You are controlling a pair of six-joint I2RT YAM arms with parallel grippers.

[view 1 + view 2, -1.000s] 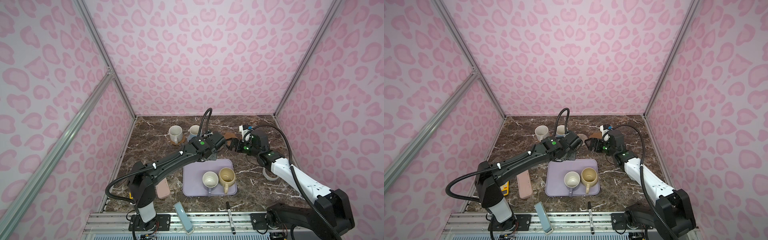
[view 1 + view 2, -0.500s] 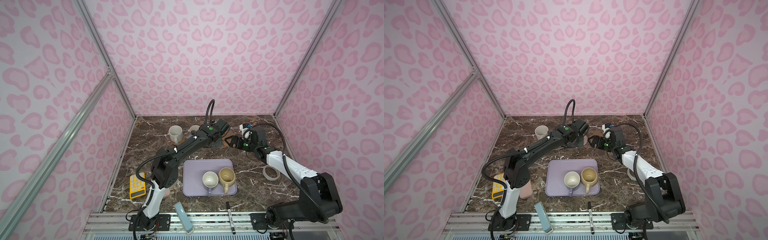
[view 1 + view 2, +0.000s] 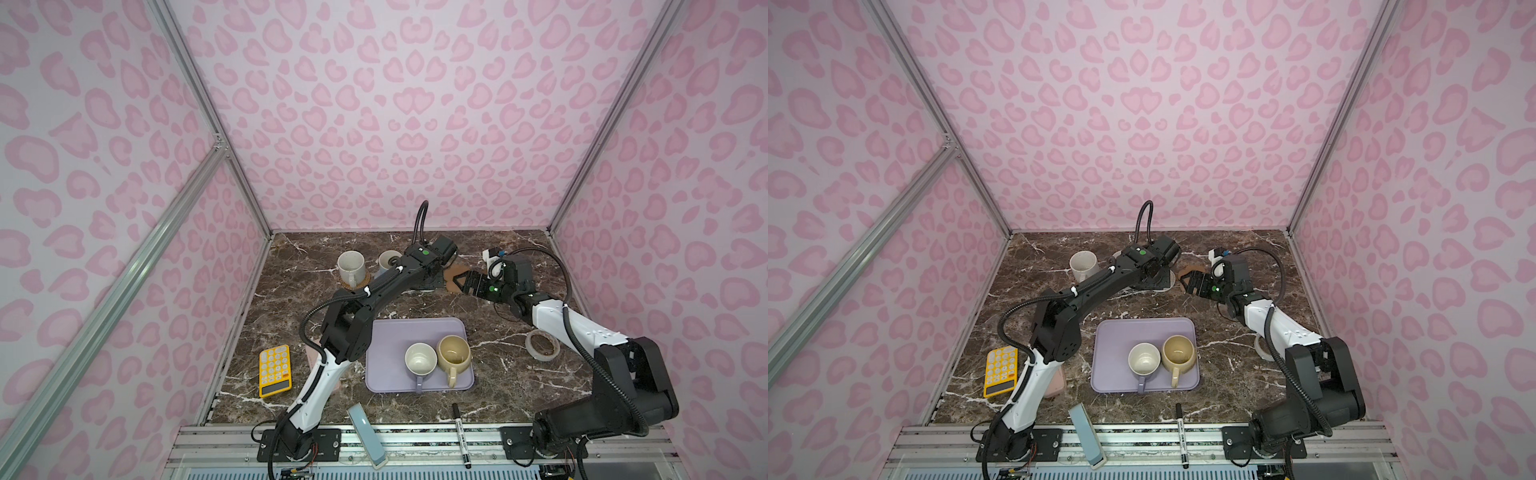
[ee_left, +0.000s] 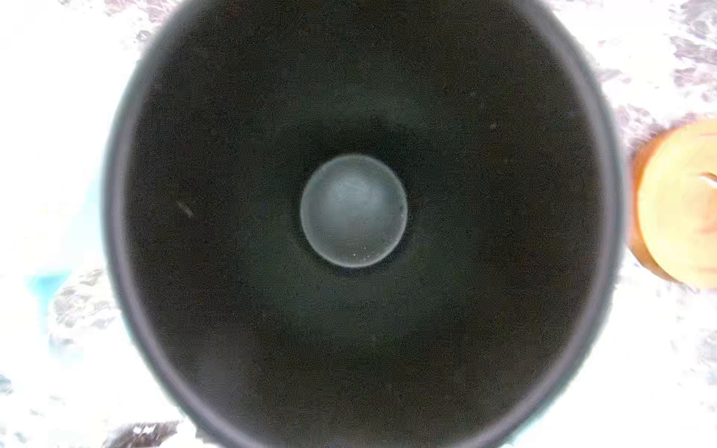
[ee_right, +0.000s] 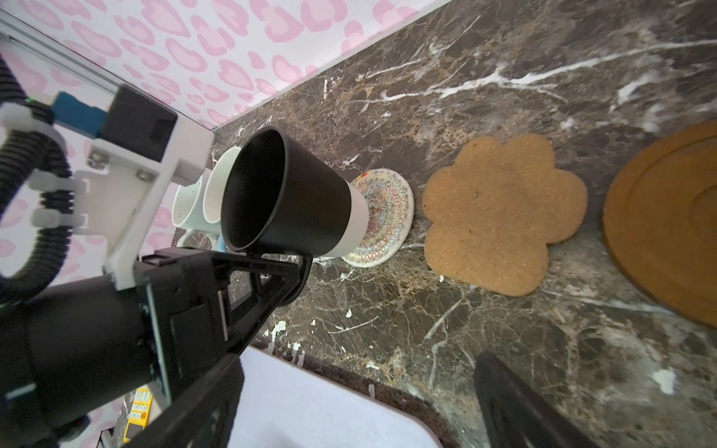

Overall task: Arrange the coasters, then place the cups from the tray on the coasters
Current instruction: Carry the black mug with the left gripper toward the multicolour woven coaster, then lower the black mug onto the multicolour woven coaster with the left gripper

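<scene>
Over the last second my left pincer (image 5: 300, 267), clenched on the handle of the black cup (image 5: 287, 194), has carried it from beside the tray (image 3: 390, 332) to the cream woven coaster (image 5: 388, 217), where it is apparently touching down, leaving two cups to move, while my right pincer (image 3: 462, 284) stands spread and empty above the dark marble tabletop (image 5: 388, 329) within pink-patterned walls (image 3: 395, 124).

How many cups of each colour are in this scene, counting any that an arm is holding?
cream cup: 1
light blue cup: 1
black cup: 1
lavender cup: 1
yellow cup: 1
Total: 5
</scene>
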